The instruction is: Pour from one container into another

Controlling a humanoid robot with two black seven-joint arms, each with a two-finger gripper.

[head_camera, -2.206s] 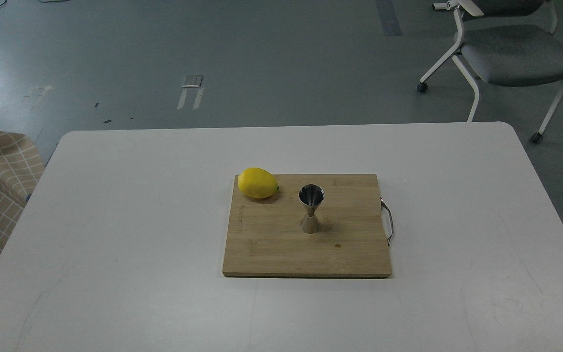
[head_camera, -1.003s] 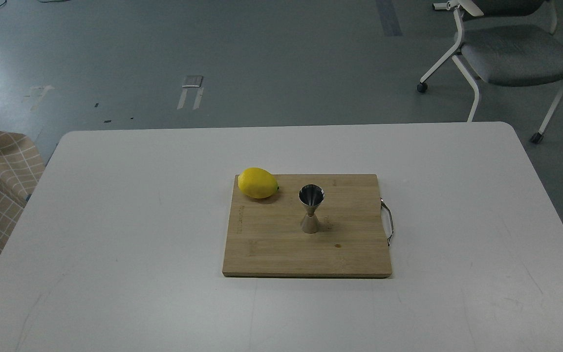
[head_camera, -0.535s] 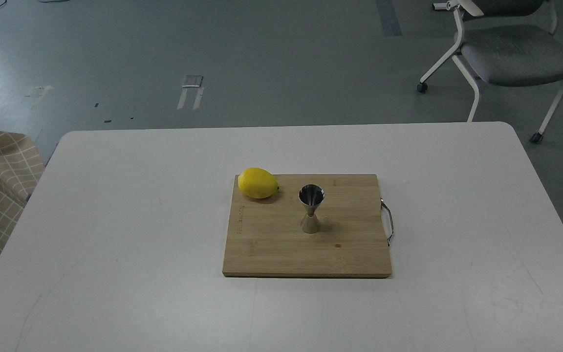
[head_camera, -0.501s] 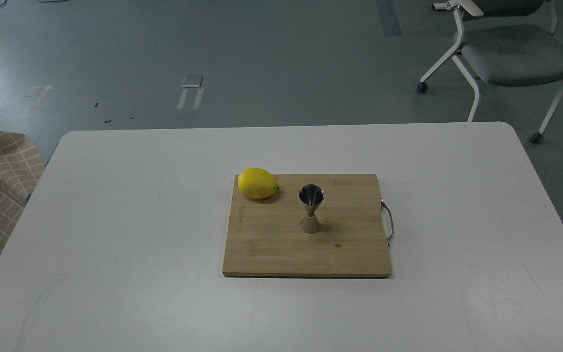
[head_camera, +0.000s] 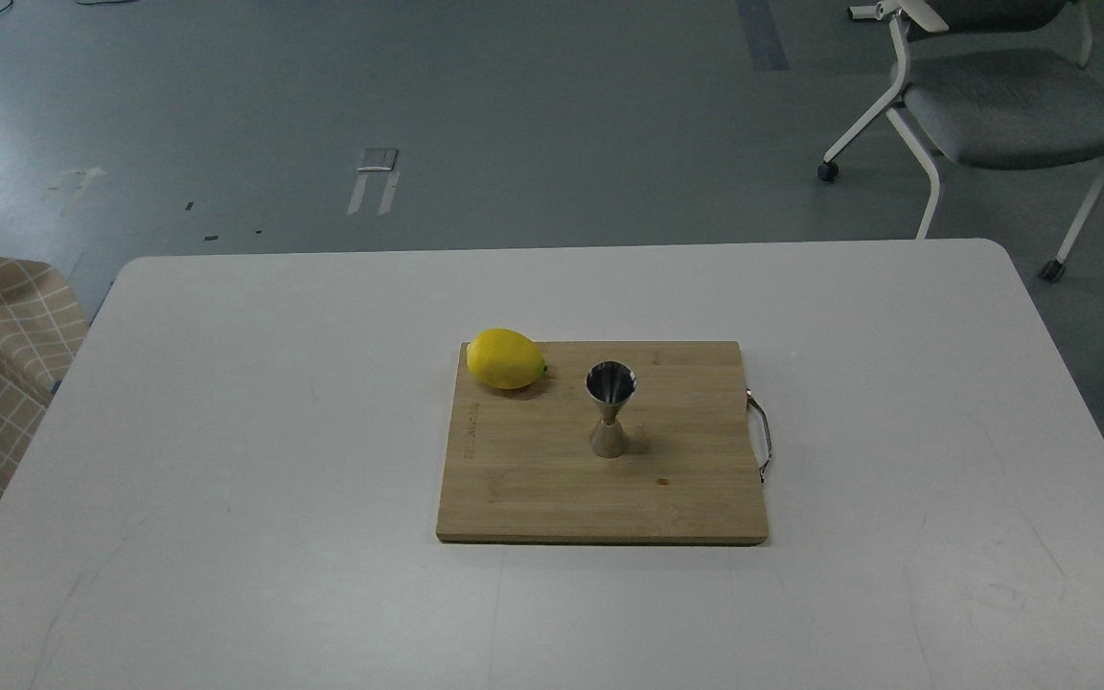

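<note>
Steel catches the light at the middle of your view: the jigger point(head_camera: 609, 410) stands upright on the wooden cutting board point(head_camera: 533, 489), a little right of the board's centre. Its long axis runs straight up and down, two cones meeting at a narrow waist. The open mouth of the upper cone faces up, and from your head view you look partly down into its dark inside. It rests on the rim of the lower cone and does not lean.

A lemon point(head_camera: 506, 358) lies at the board's far left corner, well apart from the jigger and clear of it. The board sits on the white table point(head_camera: 226, 460), with its metal handle point(head_camera: 761, 431) on the right edge.

You are at the very start of the task, as I judge it. Neither of your arms is in view, so nothing can be said about either gripper: whether the jaws are open or closed, or whether they hold anything, does not show here. The glass tumbler you are to pour from is not visible anywhere on the table or the board.

Your next move calls for bringing the glass into view and carrying it level above the jigger's mouth. That mouth is a small target, so line the lip of the glass up over it before tilting, and tilt slowly. The jigger's narrow waist and small foot suggest it would tip at a light knock, so keep the glass from touching it.
</note>
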